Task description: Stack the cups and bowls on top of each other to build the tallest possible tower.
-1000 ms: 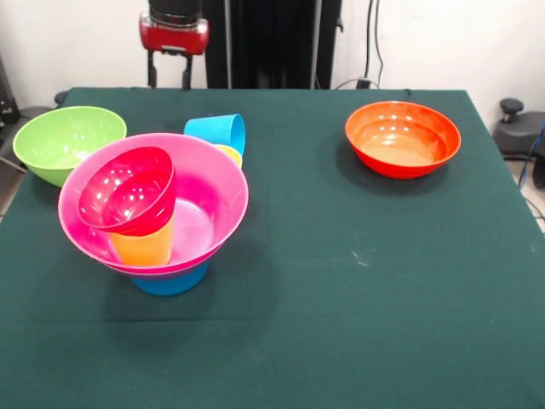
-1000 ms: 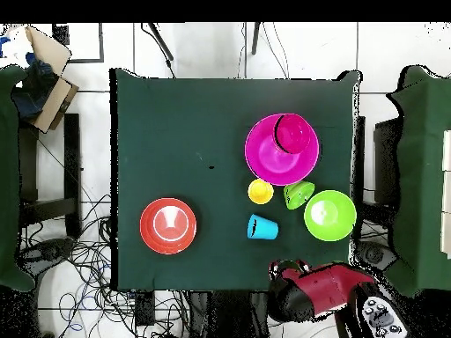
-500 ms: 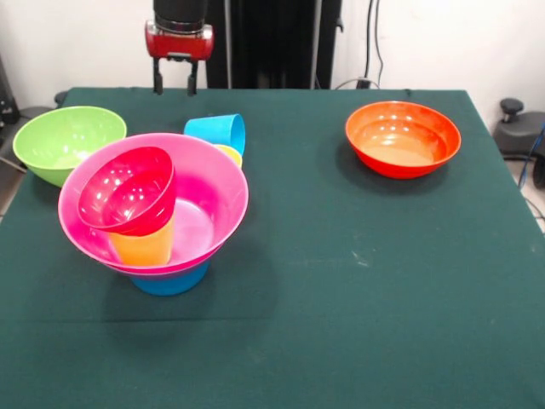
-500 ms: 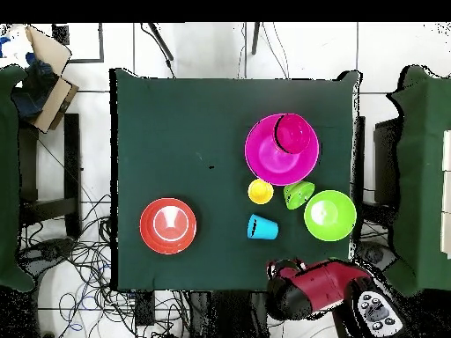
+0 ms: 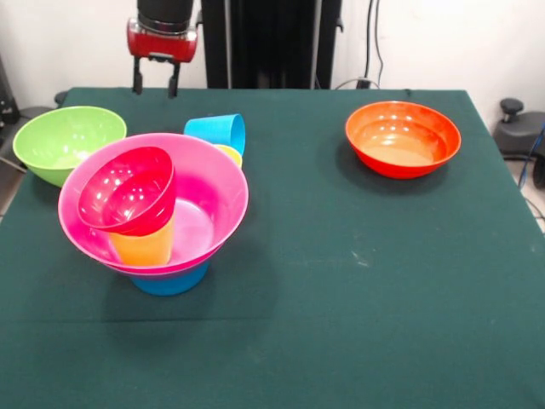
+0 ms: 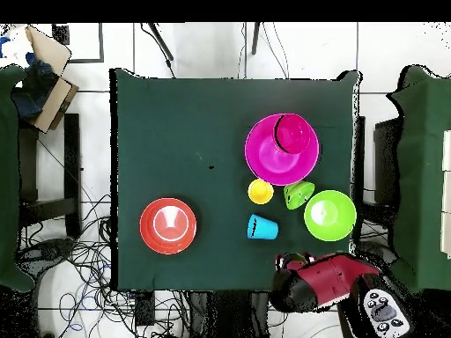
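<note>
The tower is a wide pink bowl (image 5: 215,204) (image 6: 264,160) resting on a blue bowl (image 5: 170,280). Inside it, a small red bowl (image 5: 128,189) (image 6: 294,133) sits tilted on an orange-yellow cup (image 5: 145,245). Behind it, a sky blue cup (image 5: 217,131) (image 6: 262,227) lies on its side beside a yellow cup (image 5: 231,153) (image 6: 260,191). A small green bowl (image 6: 299,194) lies tipped next to a big lime green bowl (image 5: 66,141) (image 6: 330,216). An orange bowl (image 5: 402,138) (image 6: 168,225) stands alone. My gripper (image 5: 155,86) (image 6: 295,261) hangs open and empty over the table's far edge, behind the lime bowl and the blue cup.
A dark green cloth covers the table (image 5: 358,281) (image 6: 176,132). Cables and chairs surround it on the floor. A cardboard box (image 6: 44,66) sits off one corner.
The gripper has shifted a little to the left in the front view. The cups and bowls have not moved.
</note>
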You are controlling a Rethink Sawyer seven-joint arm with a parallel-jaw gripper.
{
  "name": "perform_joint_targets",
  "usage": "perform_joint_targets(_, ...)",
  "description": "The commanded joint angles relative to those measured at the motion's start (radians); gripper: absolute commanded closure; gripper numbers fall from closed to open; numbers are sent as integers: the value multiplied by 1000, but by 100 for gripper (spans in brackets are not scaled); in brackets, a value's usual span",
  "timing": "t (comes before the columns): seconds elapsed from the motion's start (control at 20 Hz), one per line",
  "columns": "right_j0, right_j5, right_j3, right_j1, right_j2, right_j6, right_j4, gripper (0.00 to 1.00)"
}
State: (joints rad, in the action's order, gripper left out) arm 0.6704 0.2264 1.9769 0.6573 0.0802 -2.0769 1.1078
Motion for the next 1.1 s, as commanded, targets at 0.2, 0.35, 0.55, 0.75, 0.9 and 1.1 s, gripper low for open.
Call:
perform_joint_targets(0.2,-20,74,-109,-5,70,39,-34,0)
perform_joint_targets(0.35,-1,102,-108,-1,95,72,-60,0)
perform_joint_targets(0.55,49,140,-106,7,137,154,-88,0)
perform_joint_targets(0.75,60,145,-112,17,155,195,-83,0)
perform_joint_targets(0.9,80,152,-139,-8,187,234,-68,0)
perform_joint_targets(1.1,74,118,-177,-68,178,173,-30,0)
